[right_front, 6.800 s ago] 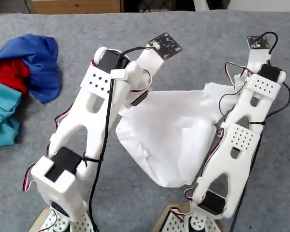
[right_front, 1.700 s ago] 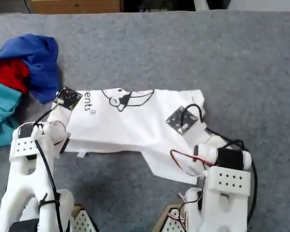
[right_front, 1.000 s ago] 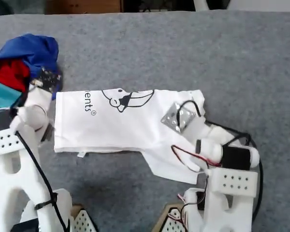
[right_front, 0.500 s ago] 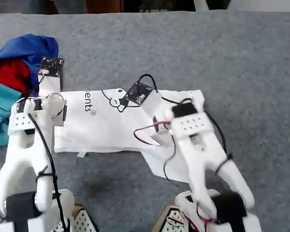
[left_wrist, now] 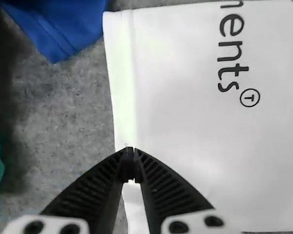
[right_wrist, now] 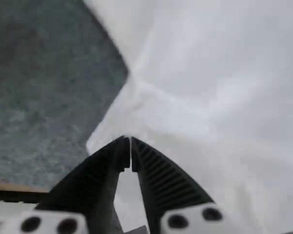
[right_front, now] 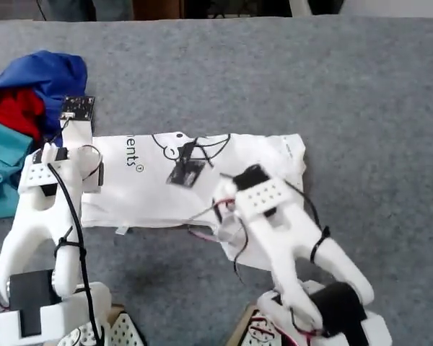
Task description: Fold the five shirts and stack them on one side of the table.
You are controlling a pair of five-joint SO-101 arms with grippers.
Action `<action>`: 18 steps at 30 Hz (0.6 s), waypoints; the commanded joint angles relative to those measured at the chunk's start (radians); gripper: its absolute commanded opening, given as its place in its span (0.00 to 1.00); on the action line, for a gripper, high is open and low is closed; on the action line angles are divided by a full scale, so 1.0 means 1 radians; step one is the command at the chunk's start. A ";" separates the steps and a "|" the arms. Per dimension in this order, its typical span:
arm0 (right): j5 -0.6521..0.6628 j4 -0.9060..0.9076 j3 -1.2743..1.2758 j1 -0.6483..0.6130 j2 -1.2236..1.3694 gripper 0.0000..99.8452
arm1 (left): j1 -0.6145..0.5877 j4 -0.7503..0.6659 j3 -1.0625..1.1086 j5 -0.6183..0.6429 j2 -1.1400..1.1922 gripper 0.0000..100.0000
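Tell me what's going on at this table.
Two robot arms are working on a white shirt spread flat on the grey table. The left gripper is shut at the shirt's edge nearest a blue shirt, a red shirt and a teal shirt heaped together; the right gripper is shut over its near edge. Whether either pinches fabric, I cannot tell. Nothing is stacked yet.

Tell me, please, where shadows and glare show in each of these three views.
High view: soft light, faint shadows on the table under the arms, no glare. Left wrist view: the white shirt is brightest along its folded edge, and a dark shadow lies on the table beside the blue shirt. Right wrist view: soft grey shading in the white shirt's folds, no hard shadow.
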 commanded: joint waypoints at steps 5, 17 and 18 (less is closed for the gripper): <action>0.110 0.163 0.047 -0.060 -0.188 0.01 | -0.001 -0.008 -0.005 0.003 -0.005 0.03; 0.138 0.046 -0.105 0.170 -0.084 0.01 | 0.007 -0.014 -0.015 0.003 -0.012 0.03; 0.138 0.003 -0.079 0.170 -0.038 0.01 | 0.008 -0.014 -0.015 0.003 -0.012 0.03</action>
